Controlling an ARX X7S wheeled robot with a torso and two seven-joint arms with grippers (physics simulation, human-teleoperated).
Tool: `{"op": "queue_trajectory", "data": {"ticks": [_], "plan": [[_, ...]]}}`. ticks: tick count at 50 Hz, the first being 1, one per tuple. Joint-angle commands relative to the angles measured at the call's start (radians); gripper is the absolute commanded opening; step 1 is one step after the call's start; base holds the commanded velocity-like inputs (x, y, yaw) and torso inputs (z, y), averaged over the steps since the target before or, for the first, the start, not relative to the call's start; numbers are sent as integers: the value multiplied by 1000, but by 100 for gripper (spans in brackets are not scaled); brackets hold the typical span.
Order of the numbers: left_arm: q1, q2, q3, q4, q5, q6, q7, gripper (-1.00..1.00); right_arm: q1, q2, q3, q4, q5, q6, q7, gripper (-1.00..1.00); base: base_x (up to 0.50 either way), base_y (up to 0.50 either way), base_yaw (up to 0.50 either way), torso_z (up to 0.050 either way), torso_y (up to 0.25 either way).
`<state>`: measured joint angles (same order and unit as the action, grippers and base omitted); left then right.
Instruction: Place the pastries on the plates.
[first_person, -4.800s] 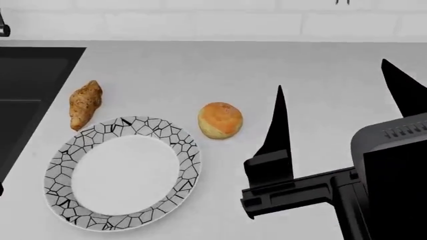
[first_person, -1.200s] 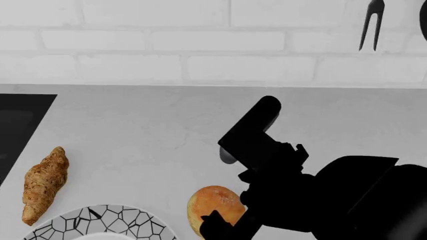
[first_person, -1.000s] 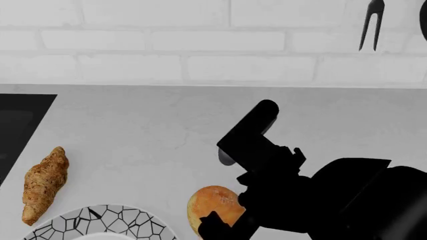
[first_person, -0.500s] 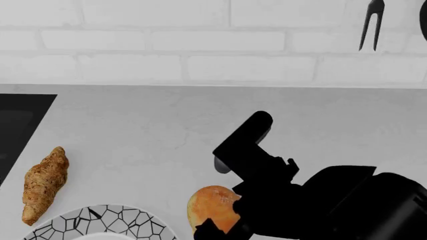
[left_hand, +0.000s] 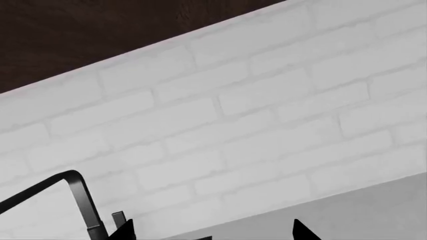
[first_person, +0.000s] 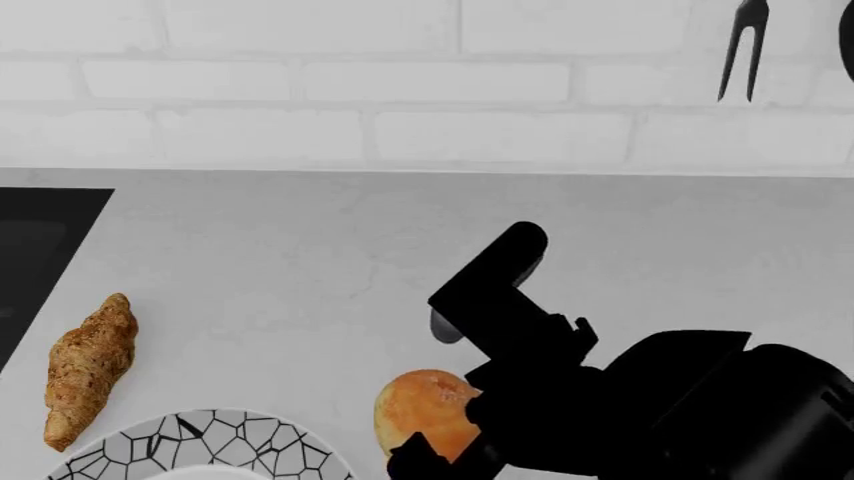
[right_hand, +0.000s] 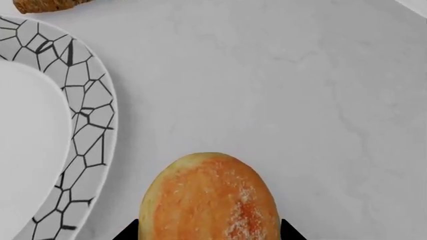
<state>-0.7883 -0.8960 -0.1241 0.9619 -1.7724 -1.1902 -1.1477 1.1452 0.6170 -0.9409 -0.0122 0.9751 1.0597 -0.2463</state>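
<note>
Where the right wrist view looks down between its own fingers, the right end effector (right_hand: 209, 231) stands spread, one dark fingertip (right_hand: 130, 231) showing on each side of the round golden-orange bun (right_hand: 210, 200). Whether the tips press the bun cannot be told, since only their ends show at the picture's edge. The bun rests on the pale marbled surface (right_hand: 320, 100), just beside a plate (right_hand: 87, 125) with a black cracked-mosaic rim and apart from it. Beyond the plate, one end of the croissant (right_hand: 50, 4) shows on the surface.

From the head view, the black right arm (first_person: 561, 380) reaches in over the bun (first_person: 420, 412) and hides its right side. The plate's rim (first_person: 200, 440) shows at the lower edge, left of the bun. The speckled brown croissant (first_person: 87, 365) lies further left, close to the plate's rim but off it. A dark sink (first_person: 40, 250) sits at the far left, a white brick wall (first_person: 334, 80) rises behind, and a black fork (first_person: 742, 45) hangs on it.

Through the left wrist view, the left end effector (left_hand: 210, 232) shows two dark tips set apart, holding nothing, before the brick wall.
</note>
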Motion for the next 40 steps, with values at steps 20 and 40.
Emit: {"op": "queue_trajectory", "data": {"ticks": [20, 40], "plan": [[1, 24, -17, -16, 45, 7, 16, 100, -27, -5, 25, -63, 36, 35, -3, -100, 0, 1, 1, 0, 0], [61, 123, -6, -3, 266, -7, 124, 100, 200, 116, 251, -459, 383, 192, 129, -100, 0, 0, 0, 0, 0]]}}
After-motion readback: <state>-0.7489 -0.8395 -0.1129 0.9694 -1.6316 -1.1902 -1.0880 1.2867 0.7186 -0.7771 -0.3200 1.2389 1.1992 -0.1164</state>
